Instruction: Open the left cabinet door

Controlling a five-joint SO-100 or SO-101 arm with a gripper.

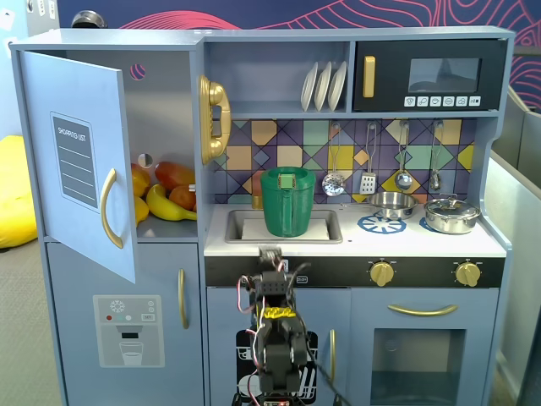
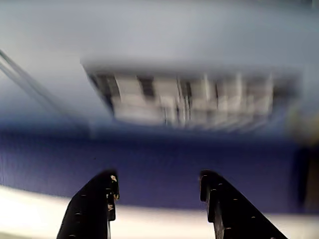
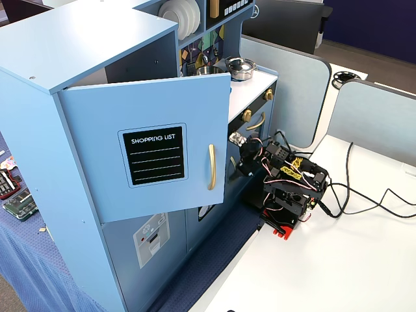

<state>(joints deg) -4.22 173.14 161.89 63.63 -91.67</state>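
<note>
The left cabinet door (image 1: 84,161) with its black "SHOPPING LIST" panel and curved gold handle (image 1: 108,207) stands swung open, showing toy fruit (image 1: 169,193) on the shelf behind. It also shows in the other fixed view (image 3: 149,156), with its handle (image 3: 211,167). My gripper (image 1: 270,258) is low in front of the middle lower door, right of the open door and apart from it; it also shows there (image 3: 242,153). In the wrist view my gripper (image 2: 158,179) is open and empty, facing a blurred dish-rack graphic (image 2: 189,99).
A green pitcher (image 1: 287,201) stands in the sink. A pot (image 1: 452,216) and a pan (image 1: 393,203) sit on the stove. The water-dispenser door (image 1: 127,330) below is shut. Cables (image 3: 364,195) run over the white table. Grey partitions (image 3: 292,84) stand at the right.
</note>
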